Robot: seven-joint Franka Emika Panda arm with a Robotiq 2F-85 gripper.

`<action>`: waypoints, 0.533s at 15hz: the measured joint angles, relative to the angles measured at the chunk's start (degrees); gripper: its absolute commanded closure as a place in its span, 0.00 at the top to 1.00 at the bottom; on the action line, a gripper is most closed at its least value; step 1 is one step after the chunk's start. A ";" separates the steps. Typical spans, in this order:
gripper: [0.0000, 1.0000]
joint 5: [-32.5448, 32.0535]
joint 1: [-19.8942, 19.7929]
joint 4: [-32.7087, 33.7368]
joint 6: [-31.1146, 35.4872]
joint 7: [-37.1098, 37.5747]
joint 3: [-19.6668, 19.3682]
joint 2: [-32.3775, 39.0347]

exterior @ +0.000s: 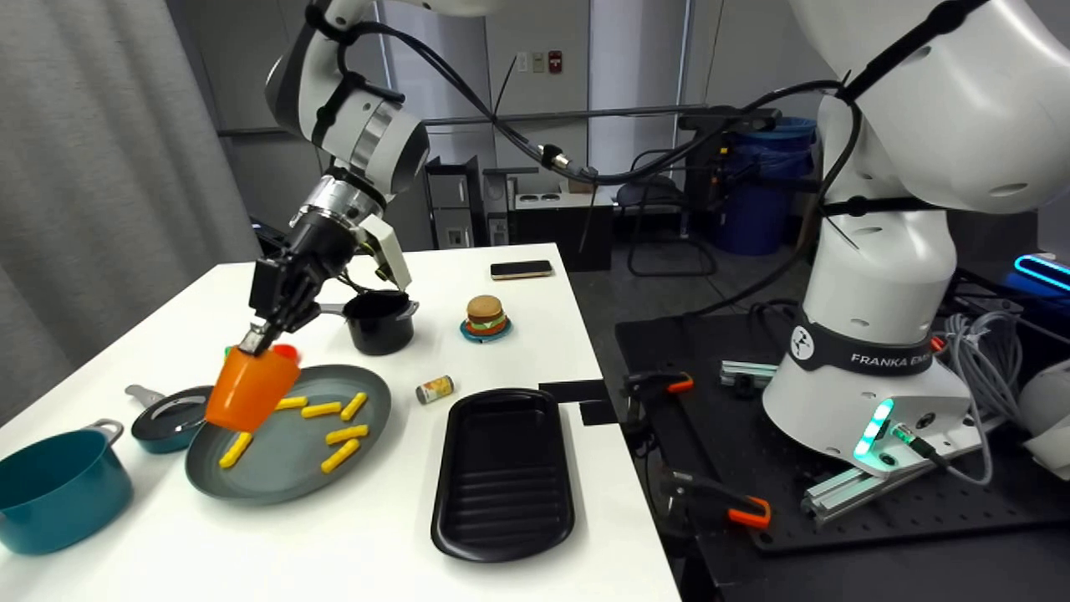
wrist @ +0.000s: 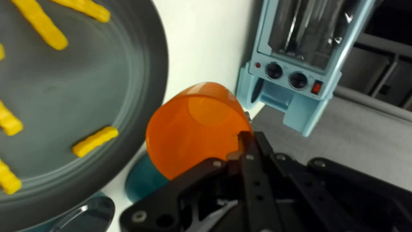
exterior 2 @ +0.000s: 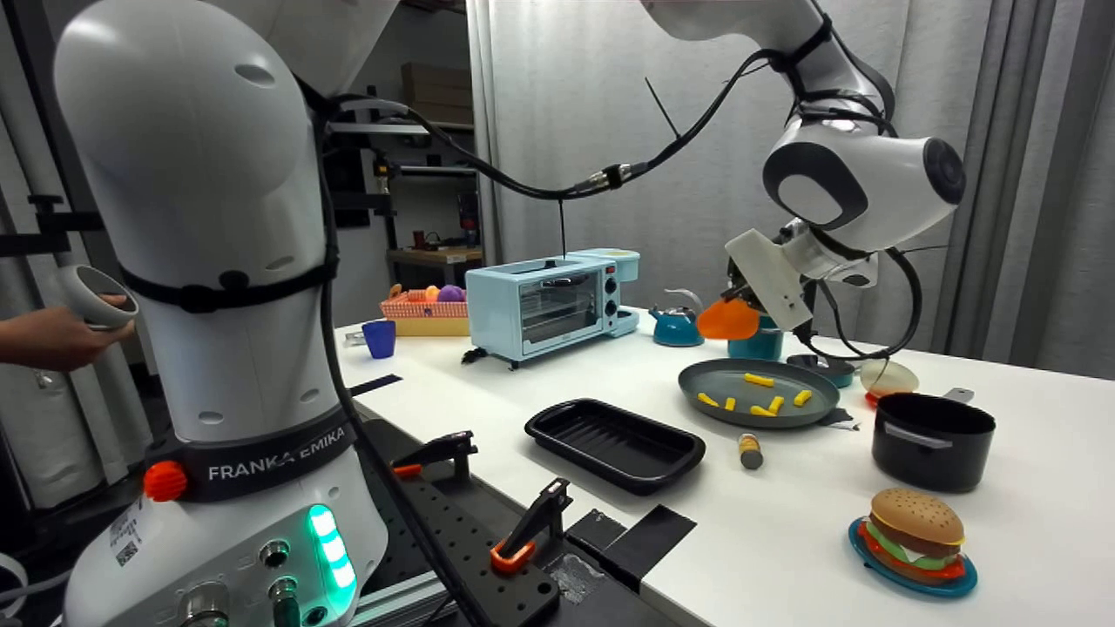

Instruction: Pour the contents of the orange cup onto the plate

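Note:
My gripper is shut on the wall of the orange cup, one finger inside and one outside, as the wrist view shows. The cup is tilted above the edge of the dark plate; it also shows in an exterior view. In the wrist view the inside of the cup shows no pieces. Several yellow stick-shaped pieces lie spread on the plate, in both exterior views and in the wrist view.
A teal pot and a small lidded pan stand beside the plate. A black ridged tray, a small can, a black pot and a toy burger are nearby. A blue toaster oven stands further along.

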 measured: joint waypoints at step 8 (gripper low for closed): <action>0.01 -26.37 0.16 0.13 6.90 3.01 0.44 -0.90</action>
